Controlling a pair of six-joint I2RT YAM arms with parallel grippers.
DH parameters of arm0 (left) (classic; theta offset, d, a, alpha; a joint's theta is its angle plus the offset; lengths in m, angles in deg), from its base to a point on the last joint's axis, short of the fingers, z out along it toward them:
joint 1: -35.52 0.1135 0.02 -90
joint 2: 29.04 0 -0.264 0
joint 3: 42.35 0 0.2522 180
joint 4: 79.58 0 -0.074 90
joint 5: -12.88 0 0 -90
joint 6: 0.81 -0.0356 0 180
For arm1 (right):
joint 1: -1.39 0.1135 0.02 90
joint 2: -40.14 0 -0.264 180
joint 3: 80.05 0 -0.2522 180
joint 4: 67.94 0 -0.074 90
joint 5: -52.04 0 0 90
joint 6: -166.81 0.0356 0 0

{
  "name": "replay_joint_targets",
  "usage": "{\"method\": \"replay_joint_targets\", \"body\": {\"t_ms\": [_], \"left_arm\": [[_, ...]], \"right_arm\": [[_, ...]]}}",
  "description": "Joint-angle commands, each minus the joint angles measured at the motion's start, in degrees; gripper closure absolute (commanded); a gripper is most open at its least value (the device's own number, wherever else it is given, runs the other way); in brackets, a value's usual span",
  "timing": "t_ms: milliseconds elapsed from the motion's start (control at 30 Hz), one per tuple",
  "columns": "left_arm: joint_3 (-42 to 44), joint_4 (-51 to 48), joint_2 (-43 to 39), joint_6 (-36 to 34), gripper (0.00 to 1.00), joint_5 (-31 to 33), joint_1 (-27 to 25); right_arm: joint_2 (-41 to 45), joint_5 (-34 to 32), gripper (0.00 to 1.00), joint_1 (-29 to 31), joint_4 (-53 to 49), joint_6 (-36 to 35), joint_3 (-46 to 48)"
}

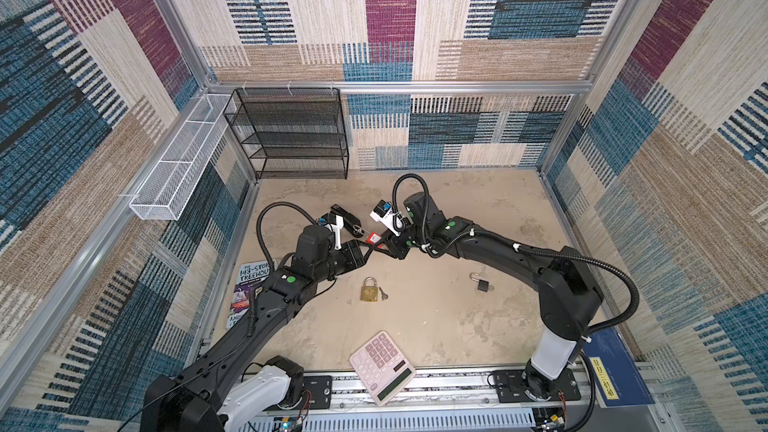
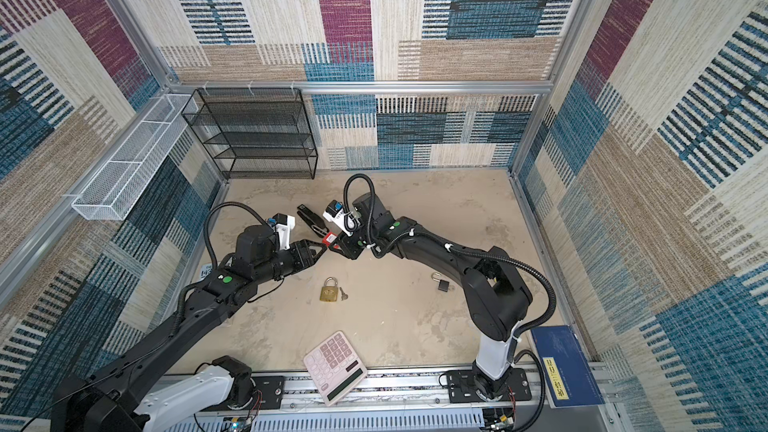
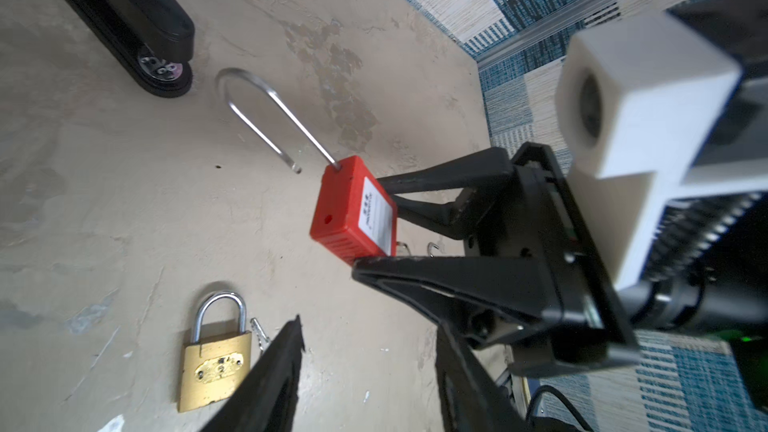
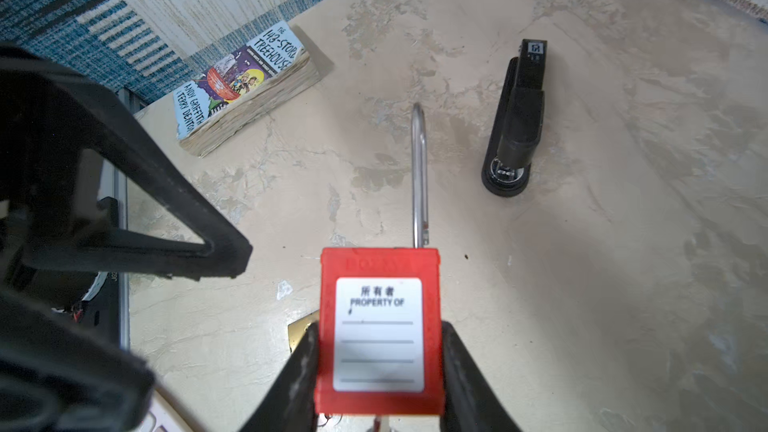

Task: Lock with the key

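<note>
**Position.** The red padlock point(image 3: 353, 205) is held clear of the table point(image 1: 457, 326), between the two arms. Its shackle point(image 3: 257, 105) points away from the holding arm and stands open. One leg is seated in the body, and the other ends free, swung well away from its hole.

**End effectors.** The right gripper point(image 4: 379, 328) is clenched on the padlock body, one finger on each narrow side, with the labelled face toward the right wrist camera. The left gripper point(image 3: 368, 328) is released, jaws apart with nothing between them. It sits near the body and does not touch it.

**Handling (judged).**
- The body looks like a rigid, smooth plastic shell and is probably light.
- Held at only two points, it may pivot if it is pushed off-axis.
- The shackle is thin, stiff steel, and its length gives it leverage against the grip.
- The shackle is best taken at its bend, turned to line the free end up with its hole, and then pressed straight along its legs, so the free end enters the hole.

**Key.** The underside of the body is hidden by the fingers, so it cannot be told whether a key sits in the cylinder. A small key point(image 1: 382, 293) lies on the table just beside a brass padlock point(image 1: 369, 289), apart from both grippers. Which lock it fits cannot be told.
</note>
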Motion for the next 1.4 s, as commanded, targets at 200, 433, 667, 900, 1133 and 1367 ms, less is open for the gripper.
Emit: {"method": "replay_joint_targets", "body": {"t_ms": [200, 433, 667, 900, 1133, 1367], "left_arm": [[-1.63, 2.3, 1.7, 1.7, 0.46, -1.46, 0.34], [-2.37, 3.26, 2.71, 1.9, 0.46, -2.78, 0.61], [-0.48, 6.75, 2.26, 3.4, 0.46, -3.15, 1.87], [-0.07, 10.02, 3.55, 4.36, 0.46, -4.98, 2.4], [-0.11, 13.12, 3.9, 5.85, 0.59, -7.2, 2.45], [-0.19, 12.97, 2.7, 6.26, 0.8, -6.56, 2.55]], "right_arm": [[2.02, 1.5, 0.71, 0.43, 4.82, -1.44, 0.48], [2.7, 3.27, 0.71, 0.46, 6.32, -2.12, 2.21], [4.47, 4.57, 0.71, 0.44, 8.05, -2.09, 4.02], [5.36, 7.49, 0.71, 0.52, 8.85, -1.61, 4.26], [5.12, 8.55, 0.71, 0.49, 11.04, -0.73, 4.6], [4.86, 8.79, 0.69, 0.45, 11.66, -0.43, 3.84]]}}
